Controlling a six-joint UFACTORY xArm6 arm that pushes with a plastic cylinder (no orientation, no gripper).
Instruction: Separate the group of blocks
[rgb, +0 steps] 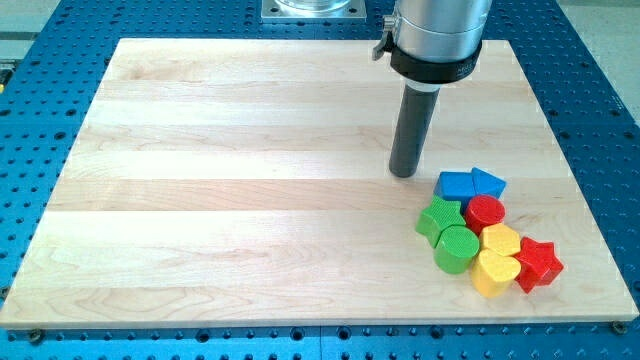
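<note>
A tight group of blocks lies at the view's lower right on the wooden board (220, 180). At its top are a blue cube-like block (456, 184) and a blue triangular block (488, 182). Below them sit a red cylinder (486, 212), a green star (441, 218) and a green cylinder (457, 248). Further down are a yellow block (501, 240), a yellow heart (494, 272) and a red star (538, 263). My tip (404, 174) stands on the board just to the upper left of the blue cube, a small gap apart.
The board lies on a blue perforated table (40, 120). The arm's grey mount (437, 35) hangs above the board's top right. A metal base plate (312, 10) shows at the view's top edge.
</note>
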